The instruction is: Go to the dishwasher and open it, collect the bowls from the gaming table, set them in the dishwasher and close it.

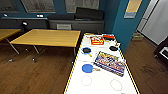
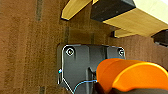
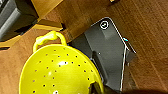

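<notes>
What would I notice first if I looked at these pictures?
Probably the long white table in front, with a colourful game box, a blue paddle and a black paddle on it. Up close, a bright yellow strainer with holes and an orange bowl show large over the brown wooden floor.

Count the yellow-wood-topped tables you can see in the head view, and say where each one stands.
2. One wood-topped table stands just left of the white gaming table; a second is cut off at the left edge. More may lie out of frame.

Head high over gaming table (image 1: 105,82); wrists floorward
</notes>
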{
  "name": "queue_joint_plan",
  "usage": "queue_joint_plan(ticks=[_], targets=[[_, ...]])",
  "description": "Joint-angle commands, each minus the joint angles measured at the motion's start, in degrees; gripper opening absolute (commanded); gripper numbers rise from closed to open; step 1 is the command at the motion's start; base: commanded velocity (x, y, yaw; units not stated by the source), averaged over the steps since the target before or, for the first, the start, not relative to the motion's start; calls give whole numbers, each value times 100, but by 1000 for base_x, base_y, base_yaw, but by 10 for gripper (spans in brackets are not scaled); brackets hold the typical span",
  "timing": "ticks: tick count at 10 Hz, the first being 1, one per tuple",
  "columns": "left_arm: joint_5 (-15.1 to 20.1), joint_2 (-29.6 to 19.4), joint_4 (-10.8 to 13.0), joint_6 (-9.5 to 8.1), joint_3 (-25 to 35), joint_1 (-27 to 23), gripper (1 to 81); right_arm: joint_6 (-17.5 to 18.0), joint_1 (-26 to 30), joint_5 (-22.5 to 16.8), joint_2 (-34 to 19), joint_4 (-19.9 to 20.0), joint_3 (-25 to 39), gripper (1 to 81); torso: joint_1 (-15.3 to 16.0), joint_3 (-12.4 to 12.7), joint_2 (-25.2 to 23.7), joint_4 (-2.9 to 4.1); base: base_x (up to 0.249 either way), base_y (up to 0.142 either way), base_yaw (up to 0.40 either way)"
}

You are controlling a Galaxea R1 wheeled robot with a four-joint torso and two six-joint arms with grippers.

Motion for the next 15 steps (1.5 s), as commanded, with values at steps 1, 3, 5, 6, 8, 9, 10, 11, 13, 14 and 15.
queue_joint_plan(ticks=[1, 3, 5, 6, 8, 9, 10, 11, 13, 14, 15], targets=[[-619, 681, 152, 433, -875, 563, 10, -22, 67, -405, -114, -173, -51, 10, 2, 410, 0, 0, 0, 0, 0], [-697, 1225, 230, 433, -1567, 941, 10, -22, 120, -448, 333, -182, -462, 10, -5, 731, -4, 0, 0, 0, 0], [-821, 1647, 284, 433, -2157, 1258, 10, -22, 181, -616, 633, -182, -780, 10, -9, 1070, -9, 0, 0, 0, 0], [-830, 1814, 301, 433, -2377, 1355, 10, -30, 189, -616, 747, -182, -868, 10, -11, 1193, -11, 0, 0, 0, 0], [-856, 2044, 328, 433, -2668, 1504, 10, -31, 172, -625, 871, -208, -1026, 10, -22, 1020, -17, 0, 0, 0, 0], [-856, 2218, 328, 442, -2877, 1557, 10, -31, 155, -625, 1001, -217, -1226, 10, -22, 1069, -17, 0, 0, 0, 0], [-856, 2393, 328, 442, -3114, 1645, 10, -31, 146, -659, 1167, -217, -1455, 10, -24, 1069, -19, 0, 0, 0, 0], [-856, 2568, 336, 450, -3367, 1741, 10, -31, 138, -729, 1333, -217, -1682, 10, -24, 1069, -22, 0, 0, 0, 0], [-943, 2992, 328, 573, -3958, 1960, 10, -22, 120, -914, 1792, -208, -2334, 10, -24, 1069, -24, 0, 0, 0, 0], [-1249, 3141, 328, 582, -4291, 2083, 10, -30, 111, -1098, 1985, -217, -2633, 10, -26, 1071, -24, 0, 0, 0, 0], [-1401, 3265, 293, 565, -4567, 2181, 10, -31, 76, -1178, 2101, -217, -2819, 10, -26, 1071, -24, 0, 0, 0, 0]])
